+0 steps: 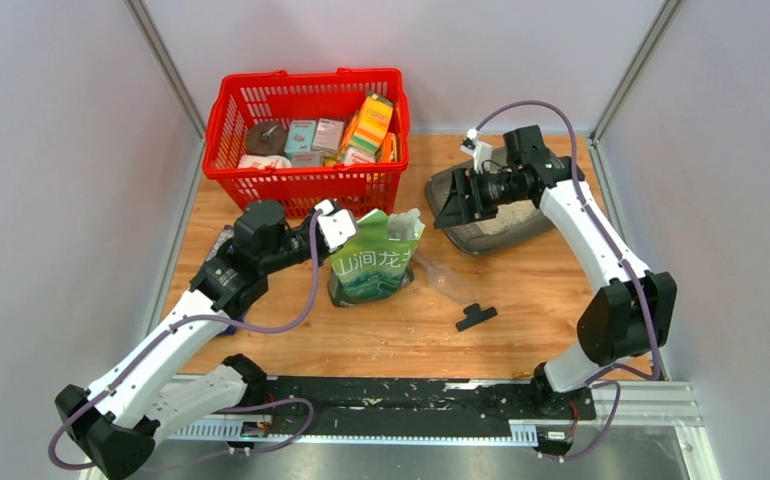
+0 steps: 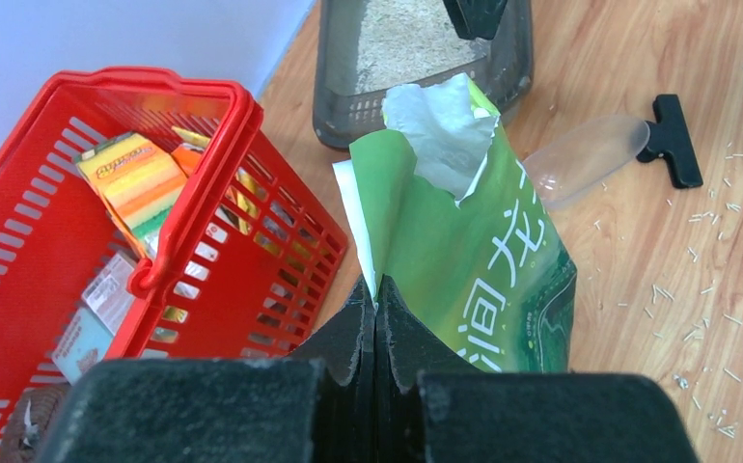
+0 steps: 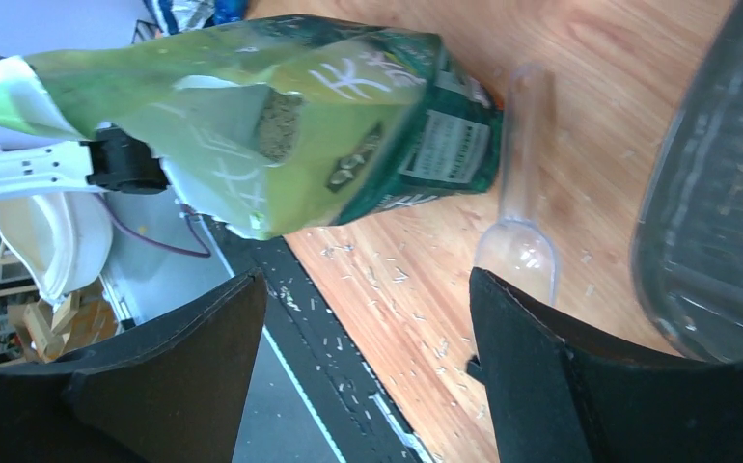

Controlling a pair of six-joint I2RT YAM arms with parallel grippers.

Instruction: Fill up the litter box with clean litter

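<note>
- The left gripper [image 2: 375,318] has its jaws pressed together on the pale side edge of a green-and-white pouch [image 2: 464,260] printed with white Chinese characters. The pouch stands upright just past the fingertips, and its torn top gapes open.
- Beside those jaws, close against the pouch, is a red mesh shopping basket [image 2: 204,193] holding boxes and packets.
- Beyond the pouch from the left jaws sits the litter box [image 2: 339,111], a dark grey shallow rectangular plastic tray with a raised rim.
- The clean litter [image 2: 401,39], pale beige-white fine granules, covers the part of the tray's floor that shows.
- The right gripper [image 3: 366,287] has its jaws spread wide with nothing between them. It hangs at the end of the litter box nearer the pouch.
- In the right wrist view the tray's rim lies just outside one finger.
- Ahead of the open right jaws a clear plastic scoop [image 3: 520,246] lies on the wooden table [image 1: 551,300], with the pouch farther off.
- A small black clip [image 1: 475,316] lies just beside the scoop.
- Stray granules are scattered on the wood around both.
</note>
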